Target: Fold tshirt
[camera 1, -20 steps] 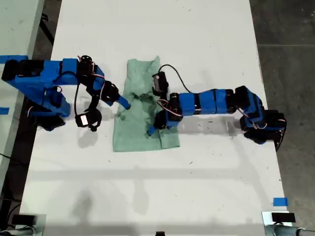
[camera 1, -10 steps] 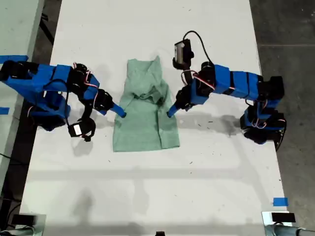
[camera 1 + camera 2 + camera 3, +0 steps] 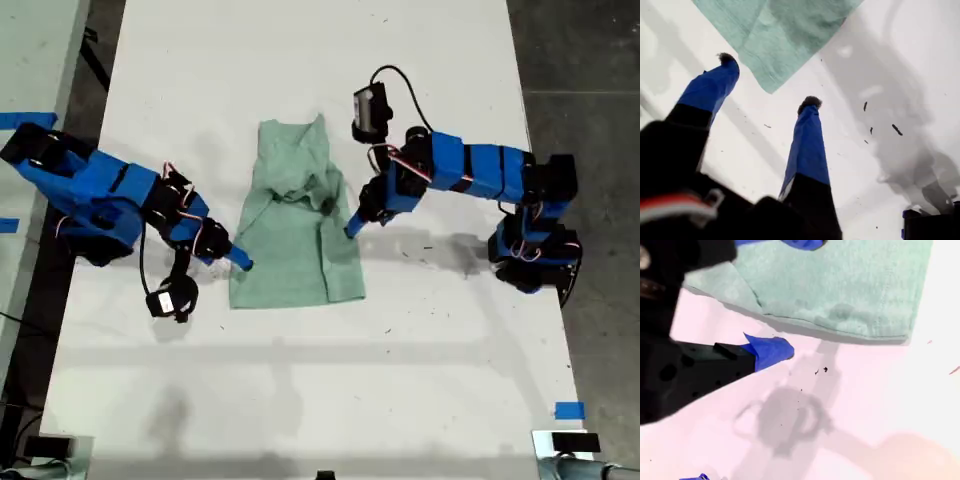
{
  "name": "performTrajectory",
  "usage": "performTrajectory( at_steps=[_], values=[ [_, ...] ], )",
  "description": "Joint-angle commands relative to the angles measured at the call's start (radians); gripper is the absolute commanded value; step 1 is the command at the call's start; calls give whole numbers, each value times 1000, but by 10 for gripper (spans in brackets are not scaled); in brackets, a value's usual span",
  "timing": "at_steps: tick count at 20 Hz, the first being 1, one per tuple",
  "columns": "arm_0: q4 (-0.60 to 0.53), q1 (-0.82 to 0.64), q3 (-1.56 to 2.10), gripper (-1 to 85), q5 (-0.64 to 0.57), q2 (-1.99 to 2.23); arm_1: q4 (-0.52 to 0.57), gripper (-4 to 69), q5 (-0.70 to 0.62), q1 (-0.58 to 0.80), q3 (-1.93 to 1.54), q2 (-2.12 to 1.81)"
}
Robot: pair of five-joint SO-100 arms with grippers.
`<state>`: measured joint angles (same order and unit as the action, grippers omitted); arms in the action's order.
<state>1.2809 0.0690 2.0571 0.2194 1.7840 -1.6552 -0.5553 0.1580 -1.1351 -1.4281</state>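
In the exterior view the tshirt [image 3: 295, 250] lies partly folded on the white table [image 3: 300, 400], just toward 12 o'clock from the middle, with a rumpled ridge across its upper half and its lower half flat. One arm comes in from 3 o'clock, and my first gripper [image 3: 352, 227] points down at the cloth's 3 o'clock edge. The other arm comes in from 9 o'clock, and my second gripper [image 3: 240, 263] sits at the cloth's 8 o'clock edge, near the lower corner. In the first wrist view my first gripper [image 3: 769, 80] has its jaws spread wide and holds nothing. A corner of the tshirt [image 3: 775, 30] points into the gap between the fingertips [image 3: 810, 102], one tip right by the cloth's edge, and small dark specks mark the table [image 3: 920, 60]. In the second wrist view my second gripper [image 3: 785, 295] is also spread. One fingertip is over the bare table [image 3: 880, 405] just beside the cloth's edge, the other over the tshirt [image 3: 840, 285], whose stitched hem and corner show; I cannot tell whether either tip touches
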Motion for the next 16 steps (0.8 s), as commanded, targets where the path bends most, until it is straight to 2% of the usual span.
performTrajectory(
  at_steps=[1,10,13,14,16],
  values=[
    [-61,18,-14,308,9,-78,8,276,3,5,6,-54],
    [-196,-54,60,275,-18,-179,20,267,32,-25,-23,-41],
    [-250,-58,29,141,-29,-287,31,266,54,-43,-64,-41],
    [-239,-60,25,19,-14,-285,34,266,61,-51,-77,-41],
    [-241,-58,28,1,9,-272,40,266,71,-61,-95,-40]
  ],
)
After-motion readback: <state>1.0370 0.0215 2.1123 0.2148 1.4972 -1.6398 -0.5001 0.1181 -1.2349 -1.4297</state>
